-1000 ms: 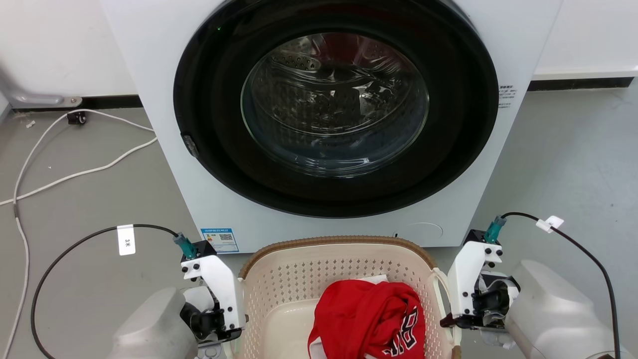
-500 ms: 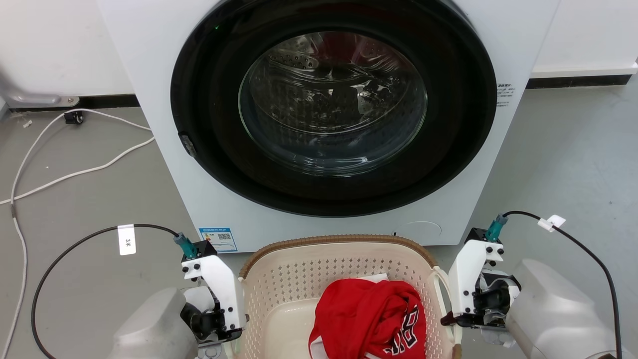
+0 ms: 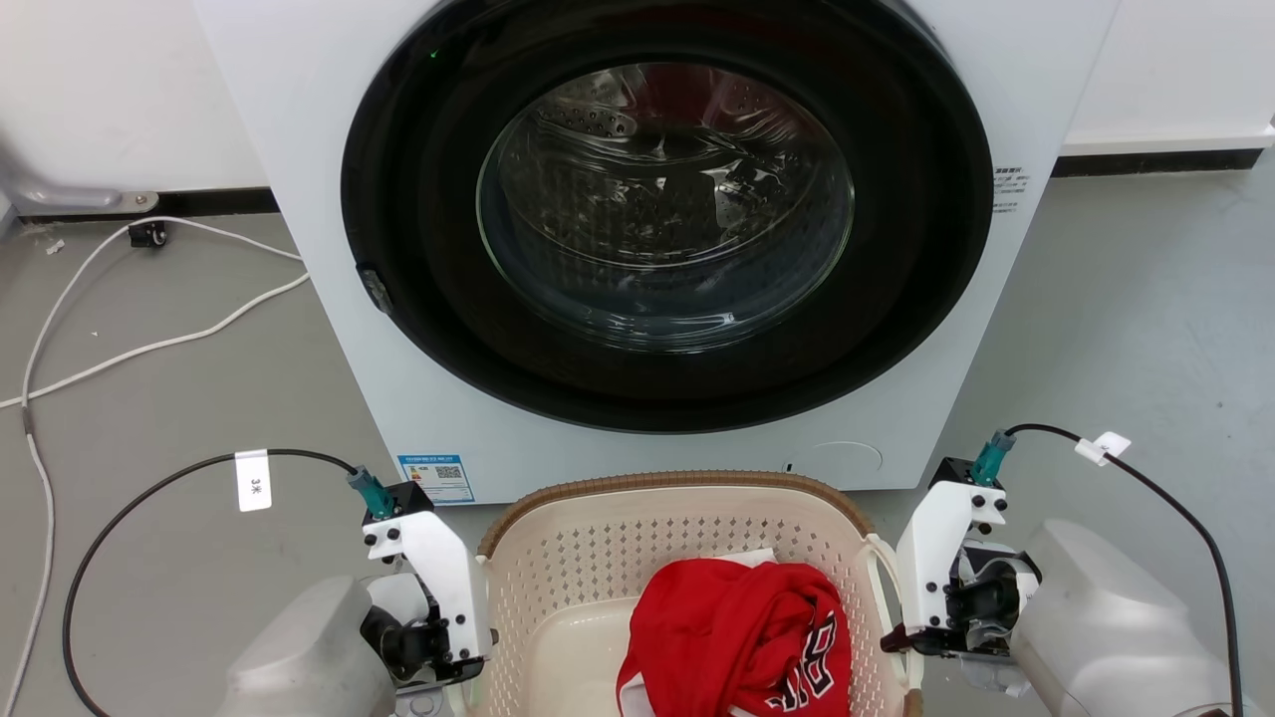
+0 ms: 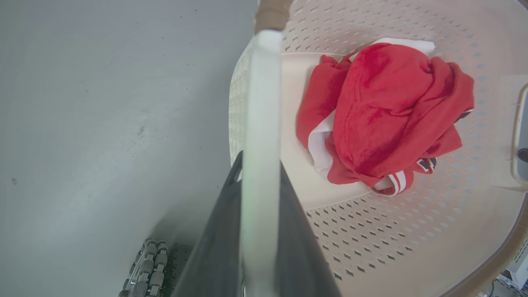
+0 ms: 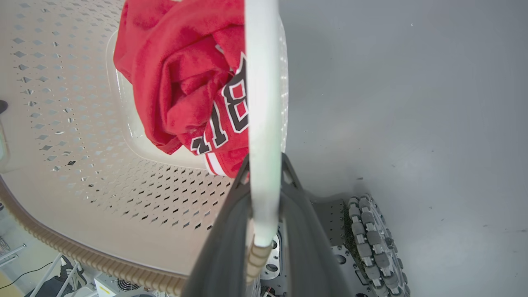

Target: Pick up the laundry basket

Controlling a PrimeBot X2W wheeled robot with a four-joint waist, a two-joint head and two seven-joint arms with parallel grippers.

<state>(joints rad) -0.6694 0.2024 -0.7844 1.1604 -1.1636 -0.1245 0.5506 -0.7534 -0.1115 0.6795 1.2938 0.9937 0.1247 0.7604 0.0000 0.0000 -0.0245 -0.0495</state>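
Observation:
The laundry basket (image 3: pixel 677 486), cream with a brown woven-look rim, sits low in the head view right before the washing machine, between my two arms. A crumpled red jersey (image 3: pixel 737 637) lies inside it. My left gripper (image 3: pixel 476 647) is at the basket's left side. In the left wrist view its dark fingers (image 4: pixel 214 231) are shut on the white handle (image 4: pixel 260 103). My right gripper (image 3: pixel 894 637) is at the right side, and its fingers (image 5: pixel 305 231) clamp the other white handle (image 5: pixel 262 90). Both wrist views look down into the basket (image 4: pixel 371 239) at the jersey (image 5: pixel 181 78).
A white washing machine (image 3: pixel 329 149) with a shut round glass door (image 3: pixel 667 219) stands close behind the basket. White cables (image 3: pixel 149 349) trail over the grey floor at the left. Black cables (image 3: pixel 149 488) loop from both wrists. My base's wheels (image 5: pixel 371 243) lie below the basket.
The washing machine has slid a few pixels up and left in the head view, a small shift of the view. Both grippers keep their hold on the handles.

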